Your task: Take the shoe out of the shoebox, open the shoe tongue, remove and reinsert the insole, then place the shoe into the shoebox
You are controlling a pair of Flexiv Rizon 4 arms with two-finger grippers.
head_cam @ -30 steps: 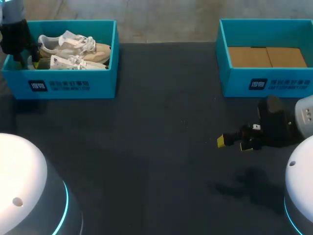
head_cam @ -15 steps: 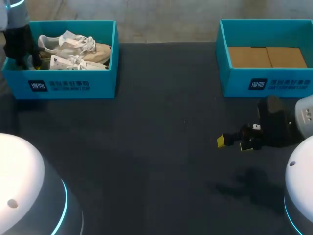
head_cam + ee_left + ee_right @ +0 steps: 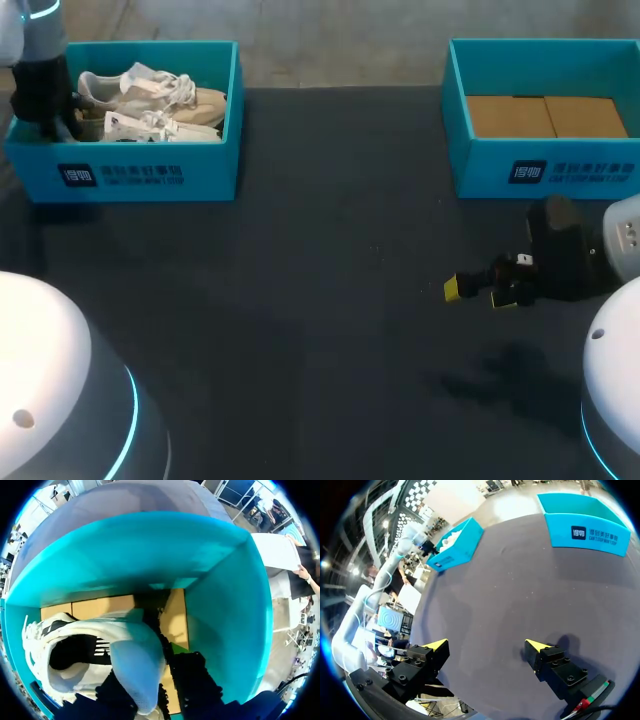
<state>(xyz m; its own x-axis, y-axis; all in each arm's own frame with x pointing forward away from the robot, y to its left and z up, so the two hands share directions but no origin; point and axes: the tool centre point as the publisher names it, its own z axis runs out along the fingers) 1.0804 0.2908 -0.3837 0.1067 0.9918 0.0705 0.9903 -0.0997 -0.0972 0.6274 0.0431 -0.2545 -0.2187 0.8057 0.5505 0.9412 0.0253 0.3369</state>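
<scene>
**SHOE EXTRACTION: STATUS AND HANDLING NOTES**

The dark grey matt worktop (image 3: 320, 300) fills the frame. It looks flat and non-slip, so it should suit setting the shoe down.

The open teal cardboard shoebox (image 3: 150, 175) stands at the upper left. A second teal cardboard box (image 3: 540, 170), with a bare brown floor, stands at the upper right, well apart from the first.

The left arm (image 3: 40, 80) enters at the upper left corner and reaches down into the shoebox. The right arm (image 3: 575, 260) is at the right edge, well above the worktop.

The cream lace-up sports shoe (image 3: 150, 95) lies inside the shoebox with its heel toward the left arm. Expect it to be light, with a soft, yielding upper and loose laces that may snag. The stiffer heel counter is judged the best place to grip.

The left hand (image 3: 155, 680) sits at the shoe's heel. Whether it has closed on the heel cannot be told. The right hand (image 3: 487, 645) is spread wide and holds nothing.
</scene>
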